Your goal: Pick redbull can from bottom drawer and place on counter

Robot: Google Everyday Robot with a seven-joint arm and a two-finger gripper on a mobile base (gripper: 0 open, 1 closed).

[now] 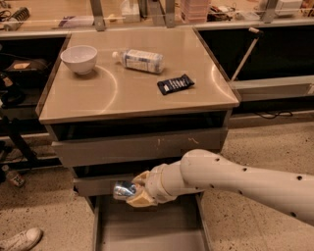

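Note:
My gripper (131,192) is shut on the redbull can (123,189), a small shiny silver and blue can held on its side. It hangs above the open bottom drawer (147,230), in front of the middle drawer's front and well below the counter (132,93). The white arm (245,184) reaches in from the right. The drawer's grey floor shows bare below the can.
On the counter stand a white bowl (79,58) at the back left, a clear plastic bottle (140,60) lying on its side, and a flat dark snack packet (175,84). A cluttered bench (147,12) runs behind. A shoe (19,240) shows at the lower left floor.

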